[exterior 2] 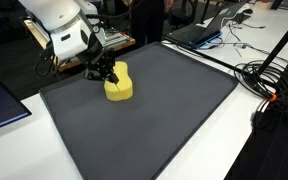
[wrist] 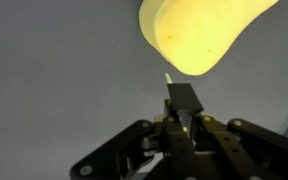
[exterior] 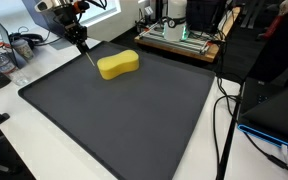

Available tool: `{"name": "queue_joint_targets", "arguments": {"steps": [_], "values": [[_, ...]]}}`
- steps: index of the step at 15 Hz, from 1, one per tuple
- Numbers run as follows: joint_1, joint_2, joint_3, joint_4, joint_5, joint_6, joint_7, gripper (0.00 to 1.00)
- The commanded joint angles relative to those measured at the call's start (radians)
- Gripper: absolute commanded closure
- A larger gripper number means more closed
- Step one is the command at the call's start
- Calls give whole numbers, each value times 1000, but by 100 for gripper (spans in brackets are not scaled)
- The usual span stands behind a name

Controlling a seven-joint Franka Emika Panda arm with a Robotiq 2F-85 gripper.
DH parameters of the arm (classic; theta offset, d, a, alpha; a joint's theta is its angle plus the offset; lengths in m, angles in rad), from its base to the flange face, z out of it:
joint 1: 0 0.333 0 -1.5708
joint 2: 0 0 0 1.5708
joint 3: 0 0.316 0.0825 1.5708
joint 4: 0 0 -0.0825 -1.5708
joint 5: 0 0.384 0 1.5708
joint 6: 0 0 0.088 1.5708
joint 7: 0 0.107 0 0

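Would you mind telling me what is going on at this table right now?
The robot arm's hand is shut on a thin light stick-like tool, with the tip pointing at a yellow, peanut-shaped foam sponge. The sponge lies flat near one edge of a large dark grey mat on a white table. The tool's tip is right at the sponge's rim, but the pictures do not show whether it touches. Black cables lie beside the mat.

A yellow peanut-shaped sponge (exterior: 118, 65) (pinched at its waist) lies flat near the far edge of the dark mat (exterior: 134, 120). A thin stick (exterior: 88, 56), clamped in the gripper (wrist: 184, 108), slants down, its tip just beside the sponge.
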Motion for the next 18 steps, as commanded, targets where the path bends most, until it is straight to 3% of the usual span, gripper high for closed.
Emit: {"name": "queue_joint_targets", "arguments": {"steps": [1,10,18], "values": [[-18,32,5,11,60,40,18,97],[-53,44,17,-71,192,185,33,97],[-94,9,3,-164,330,208,-18,97]]}}
